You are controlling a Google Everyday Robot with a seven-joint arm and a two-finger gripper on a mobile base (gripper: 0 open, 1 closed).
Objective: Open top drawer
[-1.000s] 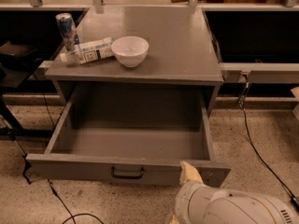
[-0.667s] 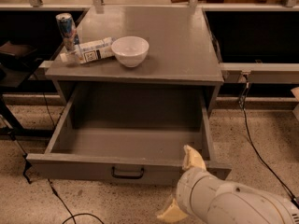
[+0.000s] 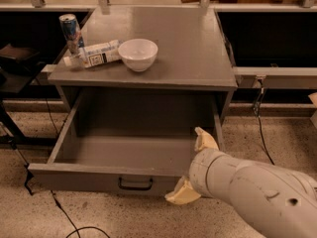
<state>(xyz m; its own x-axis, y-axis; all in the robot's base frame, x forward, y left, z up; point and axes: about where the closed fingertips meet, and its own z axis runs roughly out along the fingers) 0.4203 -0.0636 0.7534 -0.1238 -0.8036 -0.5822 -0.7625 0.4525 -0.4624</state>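
The top drawer is a wide grey metal drawer with a deep box. It is pulled far out of the grey cabinet, and its inside is bare. Its black handle sits centred on the front panel. My gripper is at the drawer's front right corner, on a thick white arm that comes in from the lower right. Its two cream fingers are spread apart, one over the drawer's right rim and one in front of the front panel. They hold nothing.
On the cabinet top stand a drink can, a lying white bottle and a white bowl. Black cables run over the speckled floor. A dark stand is at the left, a shelf rail at the right.
My arm has pushed further up and left into view. The fingers have stayed spread apart around the drawer's front right corner. The drawer has not moved.
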